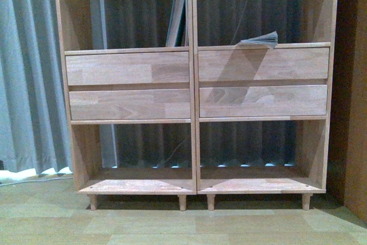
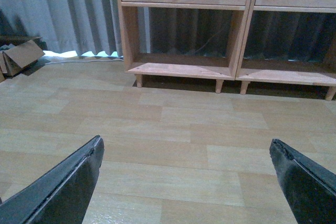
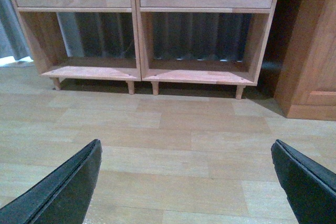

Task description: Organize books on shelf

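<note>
While both arms hang low over the wood-look floor [image 1: 172, 225], neither shows in the front view. Each wrist view shows its own two dark fingers spread far apart with nothing between them: the left claw [image 2: 186, 182] is wide and empty, and so is the right claw [image 3: 186, 182]. Both are well apart from the shelf [image 1: 193, 142], a light wooden bookcase on short round legs [image 1: 182, 202] with two columns of compartments and four plain drawer fronts [image 1: 127, 68] across its middle. In the left column, in the compartment just above the drawers, a few upright books [image 1: 177, 21] stand at the right end, against the central divider. In the right column, at the same level, a floppy book [image 1: 261, 40] lies flat at the front edge of the board, its pages fanned loosely. The two bottom compartments hold no books. A grey curtain [image 1: 28, 84] hangs behind and to the left, a cardboard box [image 2: 21, 56] sits on the floor by it, and a darker wooden cabinet [image 3: 310, 51] stands just beside the shelf's right side.
</note>
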You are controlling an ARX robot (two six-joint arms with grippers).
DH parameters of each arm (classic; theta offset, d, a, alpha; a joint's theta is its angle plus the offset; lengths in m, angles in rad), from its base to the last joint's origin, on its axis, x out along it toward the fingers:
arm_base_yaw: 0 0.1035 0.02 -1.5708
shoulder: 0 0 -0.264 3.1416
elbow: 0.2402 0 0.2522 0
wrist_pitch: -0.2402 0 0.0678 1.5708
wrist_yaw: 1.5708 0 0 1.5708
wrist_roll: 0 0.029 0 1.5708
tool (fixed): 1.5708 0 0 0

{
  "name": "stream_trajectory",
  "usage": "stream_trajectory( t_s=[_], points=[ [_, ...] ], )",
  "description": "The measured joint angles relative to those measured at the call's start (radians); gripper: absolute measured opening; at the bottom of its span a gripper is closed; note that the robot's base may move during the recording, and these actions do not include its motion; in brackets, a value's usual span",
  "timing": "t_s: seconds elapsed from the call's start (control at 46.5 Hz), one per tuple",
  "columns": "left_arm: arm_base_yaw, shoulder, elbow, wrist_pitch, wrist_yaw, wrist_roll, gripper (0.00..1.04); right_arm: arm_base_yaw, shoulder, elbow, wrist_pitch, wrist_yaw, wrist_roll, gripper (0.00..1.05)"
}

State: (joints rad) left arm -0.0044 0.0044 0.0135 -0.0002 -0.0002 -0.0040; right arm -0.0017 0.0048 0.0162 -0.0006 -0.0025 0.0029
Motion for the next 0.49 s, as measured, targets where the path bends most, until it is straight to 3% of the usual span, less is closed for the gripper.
stream_trajectory(
  t_s=[0.494],
  points=[
    [0.0, 0.0, 0.0, 0.0, 0.0, 0.0, 0.97, 0.0, 0.0, 0.0, 0.0, 0.0, 0.0, 0.98]
  ],
)
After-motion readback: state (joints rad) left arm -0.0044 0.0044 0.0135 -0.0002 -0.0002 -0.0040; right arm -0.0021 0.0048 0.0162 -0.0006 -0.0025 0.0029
